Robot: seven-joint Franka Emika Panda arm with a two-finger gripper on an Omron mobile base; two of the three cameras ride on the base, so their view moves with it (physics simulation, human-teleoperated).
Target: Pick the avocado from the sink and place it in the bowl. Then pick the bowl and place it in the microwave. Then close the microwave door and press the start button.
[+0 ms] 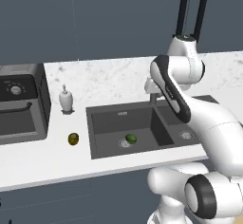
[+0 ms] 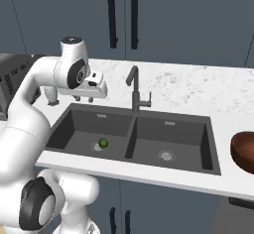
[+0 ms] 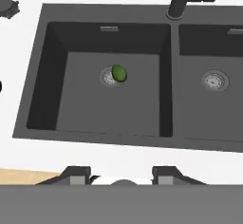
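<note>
Hand view: you are looking down into the sink [image 3: 42,66] from above its left basin, with the two dark fingertips [image 3: 78,174] standing well apart at the bottom edge; the gripper [image 3: 122,176] is gaping and holding nothing.
Avocado: it is lying in the left basin [image 3: 119,73], touching the right side of the round steel drain [image 3: 108,76].
Faucet: the dark arched faucet [image 2: 134,90] is rising at the far rim, on the divider between the basins.
Bowl: you are seeing the reddish-brown bowl [image 2: 244,150] sitting on the white counter [image 2: 233,121], right of the sink and well apart from the avocado.
Left base view: an olive-yellow fruit [image 1: 73,139] is resting on the counter just left of the sink, a soap dispenser [image 1: 66,99] is standing farther back, and a dark countertop oven [image 1: 21,103] is sitting at the far left.
</note>
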